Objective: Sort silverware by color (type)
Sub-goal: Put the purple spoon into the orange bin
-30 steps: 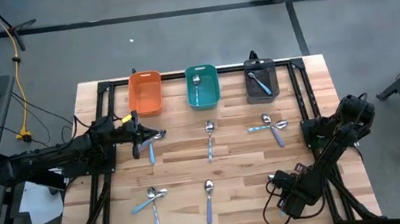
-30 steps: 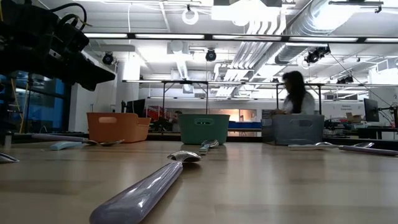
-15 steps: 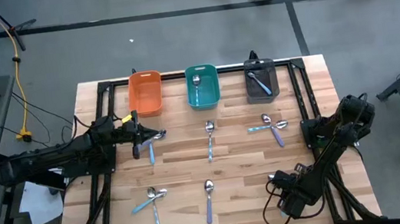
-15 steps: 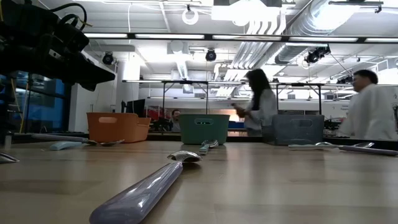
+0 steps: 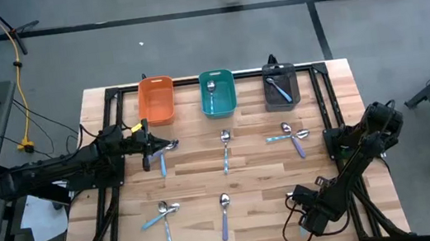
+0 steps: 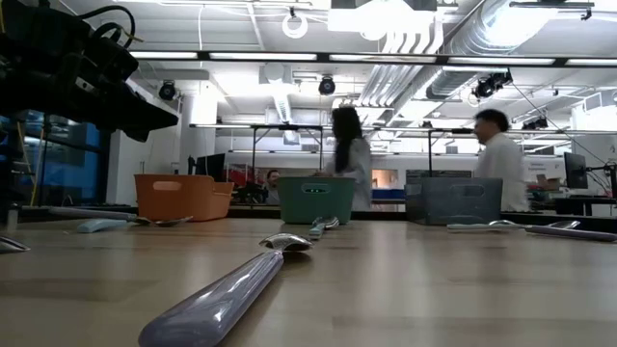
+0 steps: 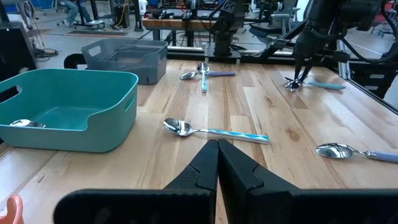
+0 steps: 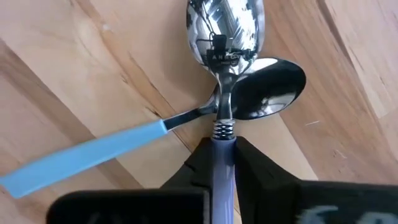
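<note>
The right end effector [image 8: 222,155] is clenched on the neck of a purple-handled spoon [image 8: 225,37], its two dark fingers pressed against either side of the handle just below the shiny bowl. That spoon lies across a blue-handled spoon [image 8: 93,152], the two necks crossing and the two bowls touching on the wooden counter [image 5: 344,87]. From above this end effector [image 5: 298,197] sits well away from the teal bin [image 5: 215,73], toward the counter's near edge and on the right arm's side; the arm hides the gripped pair there, so the lift, if any, cannot be judged. The left end effector [image 7: 217,165] is clenched shut, apparently on nothing, and hangs before the orange bin on the left arm's side, just over a pair of spoons [image 5: 165,147]. One spoon [image 5: 211,93] lies inside the teal bin. An orange bin [image 5: 154,81] stands beside it toward the left arm and a grey bin [image 5: 279,66], holding a blue spoon [image 5: 277,89], toward the right arm. More spoons lie loose nearer than the teal bin: one [image 5: 225,148] directly before it and another [image 5: 225,212] farther out.
</note>
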Action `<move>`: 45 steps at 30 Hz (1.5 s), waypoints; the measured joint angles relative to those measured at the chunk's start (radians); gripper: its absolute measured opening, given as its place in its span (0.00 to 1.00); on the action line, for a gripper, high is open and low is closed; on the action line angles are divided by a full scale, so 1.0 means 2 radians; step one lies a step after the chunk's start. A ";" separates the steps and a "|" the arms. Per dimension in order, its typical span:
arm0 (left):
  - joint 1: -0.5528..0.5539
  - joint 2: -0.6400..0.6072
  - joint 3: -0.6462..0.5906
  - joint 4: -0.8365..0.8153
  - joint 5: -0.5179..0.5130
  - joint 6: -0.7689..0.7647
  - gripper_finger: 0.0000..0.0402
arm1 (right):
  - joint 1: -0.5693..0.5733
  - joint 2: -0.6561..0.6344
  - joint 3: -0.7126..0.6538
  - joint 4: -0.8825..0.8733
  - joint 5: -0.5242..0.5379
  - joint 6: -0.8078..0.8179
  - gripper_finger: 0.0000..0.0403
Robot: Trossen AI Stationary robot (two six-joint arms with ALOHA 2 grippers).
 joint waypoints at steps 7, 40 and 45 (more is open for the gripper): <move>0.000 0.000 0.000 0.000 0.000 0.000 0.00 | 0.000 0.002 0.014 -0.025 -0.012 -0.002 0.05; -0.061 0.000 0.000 0.049 0.005 0.015 0.00 | -0.289 -0.052 -0.027 0.383 0.211 -0.686 0.01; -0.078 0.000 0.000 0.059 0.000 0.014 0.00 | -0.354 -0.052 -0.087 0.587 0.152 -0.780 0.01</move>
